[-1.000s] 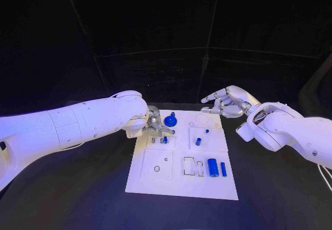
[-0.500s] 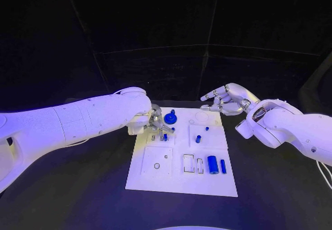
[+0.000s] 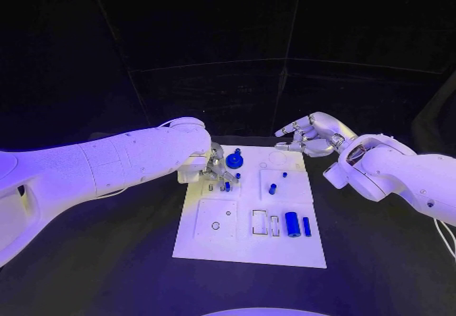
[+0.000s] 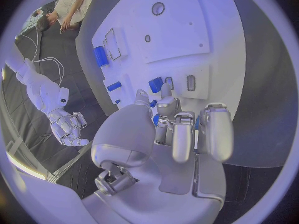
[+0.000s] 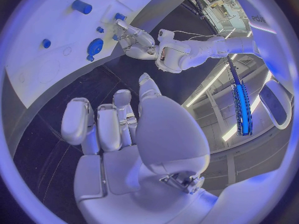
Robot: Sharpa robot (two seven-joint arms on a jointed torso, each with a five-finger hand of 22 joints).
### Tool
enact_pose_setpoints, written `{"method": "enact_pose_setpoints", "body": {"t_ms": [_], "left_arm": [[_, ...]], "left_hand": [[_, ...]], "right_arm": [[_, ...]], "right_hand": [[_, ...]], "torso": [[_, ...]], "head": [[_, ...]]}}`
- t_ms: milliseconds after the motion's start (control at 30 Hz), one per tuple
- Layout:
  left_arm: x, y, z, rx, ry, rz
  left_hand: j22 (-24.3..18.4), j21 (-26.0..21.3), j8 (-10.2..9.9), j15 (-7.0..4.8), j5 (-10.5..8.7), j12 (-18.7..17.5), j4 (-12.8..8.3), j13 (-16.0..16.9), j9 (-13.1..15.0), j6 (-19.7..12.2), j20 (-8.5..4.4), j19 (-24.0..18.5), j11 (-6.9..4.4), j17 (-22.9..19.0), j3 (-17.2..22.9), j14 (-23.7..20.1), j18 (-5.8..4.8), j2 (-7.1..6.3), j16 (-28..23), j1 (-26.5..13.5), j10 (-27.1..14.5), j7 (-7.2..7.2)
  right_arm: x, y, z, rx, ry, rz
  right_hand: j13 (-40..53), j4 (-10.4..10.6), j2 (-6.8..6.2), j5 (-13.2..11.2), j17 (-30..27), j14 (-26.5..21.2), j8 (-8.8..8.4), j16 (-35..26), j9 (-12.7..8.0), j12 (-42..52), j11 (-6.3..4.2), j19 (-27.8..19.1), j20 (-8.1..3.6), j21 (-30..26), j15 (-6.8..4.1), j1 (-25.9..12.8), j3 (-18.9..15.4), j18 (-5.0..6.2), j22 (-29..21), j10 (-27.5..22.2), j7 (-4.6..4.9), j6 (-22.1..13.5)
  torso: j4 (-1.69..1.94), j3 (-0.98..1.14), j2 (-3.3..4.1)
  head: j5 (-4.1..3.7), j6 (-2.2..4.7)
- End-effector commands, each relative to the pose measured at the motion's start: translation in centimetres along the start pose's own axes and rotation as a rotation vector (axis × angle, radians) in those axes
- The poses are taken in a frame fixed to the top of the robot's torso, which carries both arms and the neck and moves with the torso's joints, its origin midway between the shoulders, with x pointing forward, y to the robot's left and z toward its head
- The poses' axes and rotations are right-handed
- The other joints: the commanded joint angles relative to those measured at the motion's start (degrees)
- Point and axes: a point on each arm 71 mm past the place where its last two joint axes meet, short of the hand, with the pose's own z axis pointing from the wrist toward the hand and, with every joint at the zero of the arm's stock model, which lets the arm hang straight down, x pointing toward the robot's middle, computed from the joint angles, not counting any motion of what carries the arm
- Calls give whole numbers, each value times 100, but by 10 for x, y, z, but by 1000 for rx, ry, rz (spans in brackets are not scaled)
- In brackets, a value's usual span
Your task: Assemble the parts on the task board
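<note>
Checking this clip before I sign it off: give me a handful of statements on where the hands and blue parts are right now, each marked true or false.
1. The left hand is down at the far left part of the task board. True.
2. The right hand holds a blue part. False: it is lifted past the board's far right corner, fingers apart, with nothing in them.
3. A large blue cylinder lies near the board's near right corner, with a thinner blue rod beside it. True.
4. The round blue part sits at the board's near edge. False: it is at the far edge, next to the left hand.
5. Both hands rest on the board. False: the right hand is off it.
</note>
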Motion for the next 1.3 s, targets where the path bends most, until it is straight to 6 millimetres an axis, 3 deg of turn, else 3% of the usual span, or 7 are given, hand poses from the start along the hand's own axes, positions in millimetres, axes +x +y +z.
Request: {"method": "enact_pose_setpoints", "body": {"t_ms": [33,467,800,1000,1167,1300], "left_arm": [[2,-1,1,-11,20,24],[3,-3,2,-12,17,22],[4,-4,2,-7,25,28],[3,-5,3,-1,16,22],[3,-5,2,14,1,10],[3,-4,1,28,-10,0]], "left_hand": [[7,13,30,0,2,21,-33,12,8,-53,9,41,21,1508,14,614,-72,-9,18,61,-23,1],[24,21,107,-4,6,57,-116,51,99,-80,10,38,13,1508,93,614,-72,68,18,176,-2,-8],[51,30,204,-12,8,55,-418,59,241,-162,3,32,5,1508,344,614,-73,128,18,499,-6,-14],[58,29,219,-40,9,33,-735,53,296,-223,-15,27,-31,1508,666,614,-71,229,18,879,-19,-53],[36,9,149,-95,24,-48,-1154,20,291,-311,-69,13,-77,1508,1228,614,-63,376,18,1405,-70,-93],[8,-18,106,-90,110,-138,-1444,-31,300,-350,-72,-4,-58,1508,1863,614,-60,303,18,1529,-71,-77]], "right_arm": [[0,2,1,-6,5,5],[1,2,2,-8,4,5],[1,2,2,-8,5,5],[2,2,3,-9,7,5],[2,2,3,-10,9,6],[2,2,3,-10,10,6]], "right_hand": [[-14,-11,55,51,-9,137,29,-24,8,-38,-8,-59,-3,-26,-30,36,-38,89,-13,-39,-17,15],[-21,-14,59,58,-9,138,29,-25,7,-43,-9,-61,-3,-29,-30,42,-39,90,-17,-42,-17,14],[-39,-23,74,75,-25,136,29,-40,7,-57,-10,-70,-5,-42,-32,58,-42,93,-34,-49,-18,12],[-40,-30,82,83,-25,137,30,-42,7,-55,-11,-71,-6,-46,-33,70,-43,94,-38,-47,-19,12],[-41,-34,87,89,-28,136,31,-46,7,-54,-12,-72,-7,-48,-33,78,-43,94,-41,-46,-19,12],[-54,-40,91,97,-33,136,31,-51,7,-65,-12,-76,-7,-54,-34,86,-44,96,-50,-51,-20,12]], "torso": [[1,-1,3],[4,2,0],[1,2,3],[4,2,1],[2,2,2],[7,1,0]], "head": [[6,-15],[-4,-46],[1,-55],[-2,-68],[0,-77],[-8,-80]]}}
